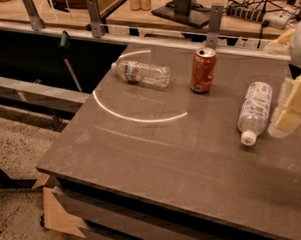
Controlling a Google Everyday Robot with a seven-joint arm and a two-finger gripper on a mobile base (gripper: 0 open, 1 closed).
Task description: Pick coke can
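The small red-orange aluminium coke can with white markings and a silver top rim (203, 70) stands upright on the far half of the dark grey flat table (157, 161), near the back edge and free of contact on all sides. The cream-coloured tool (290, 113) is at the right edge of the view, high over the table and well apart from the can; whether it is open or closed cannot be told, but the can is not in it. A clear plastic water bottle with a white cap (253, 111) lies on its side between the tool and the can, just beside the tool, cap pointing toward the near edge. A second clear plastic water bottle with a printed label (142, 73) lies on its side to the left of the can, near but not touching it. A thin white arc marking (135, 115) curves across the table in front of that bottle. Assessment: the grasp has not begun and the approach is outstanding. Principal risk: a low sideways travel toward the can would likely strike the nearer bottle, which being round could roll into the can or off the table. Secondary risk: the can is upright and presumably light, so an off-centre or low contact could tip it or push it toward the back edge.
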